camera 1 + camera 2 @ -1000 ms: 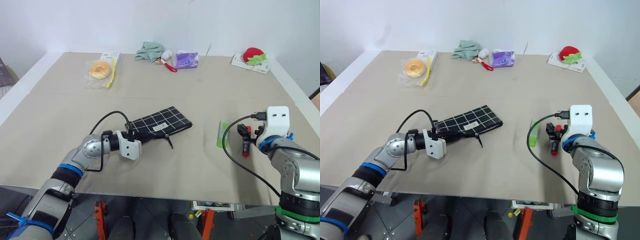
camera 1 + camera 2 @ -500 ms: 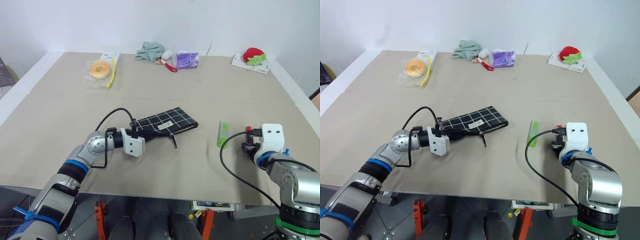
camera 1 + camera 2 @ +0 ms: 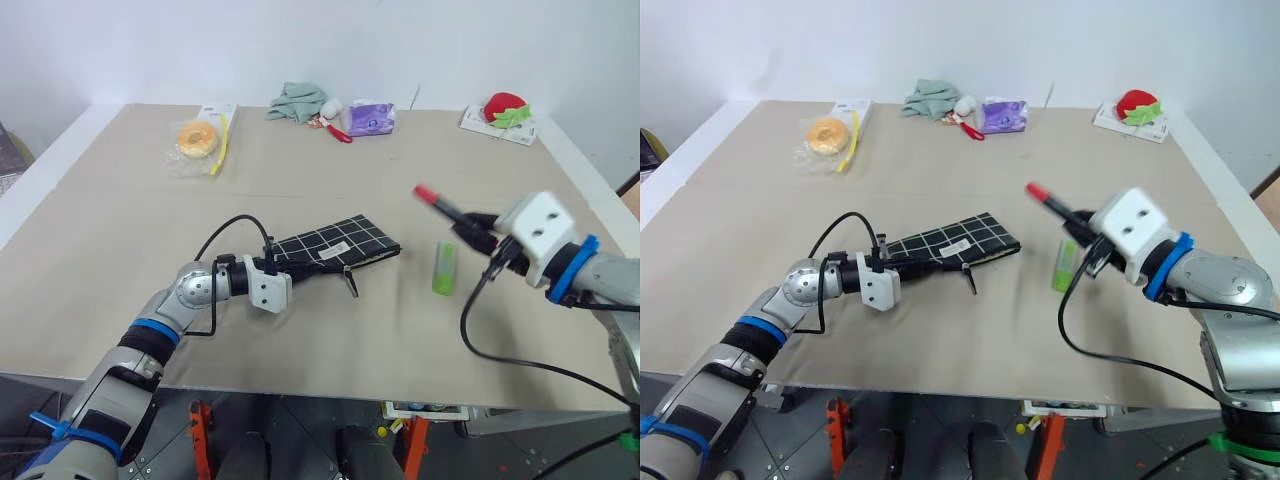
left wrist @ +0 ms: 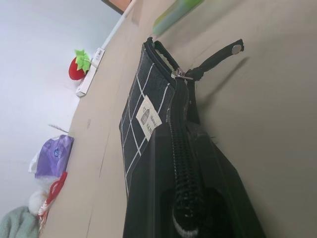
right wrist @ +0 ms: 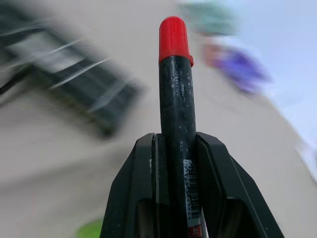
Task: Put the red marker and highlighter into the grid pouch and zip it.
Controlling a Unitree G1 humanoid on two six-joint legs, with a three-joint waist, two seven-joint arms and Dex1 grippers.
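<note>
Holding the marker [image 3: 438, 204] in closed jaws, the right gripper [image 3: 478, 236] hangs above the table [image 3: 120, 230], red cap pointing up and toward the pouch [image 3: 335, 244]. In the right wrist view the marker's dark body sits clamped between the two black fingers [image 5: 136, 188]. The highlighter [image 3: 444, 268] lies flat on the table just below that gripper, a little to the right of the pouch. The left gripper [image 3: 283, 269] is shut on the pouch's near end; the zipper [image 4: 184, 163] runs along the edge and the pull cord [image 4: 216, 57] trails onto the table beside it.

The table is covered in plain beige cloth with a white border, set against a white wall. Along the far edge lie a bagged doughnut [image 3: 199, 138], a green cloth [image 3: 299, 102], a purple packet [image 3: 372, 119] and a strawberry plush [image 3: 506, 109] on a white card.
</note>
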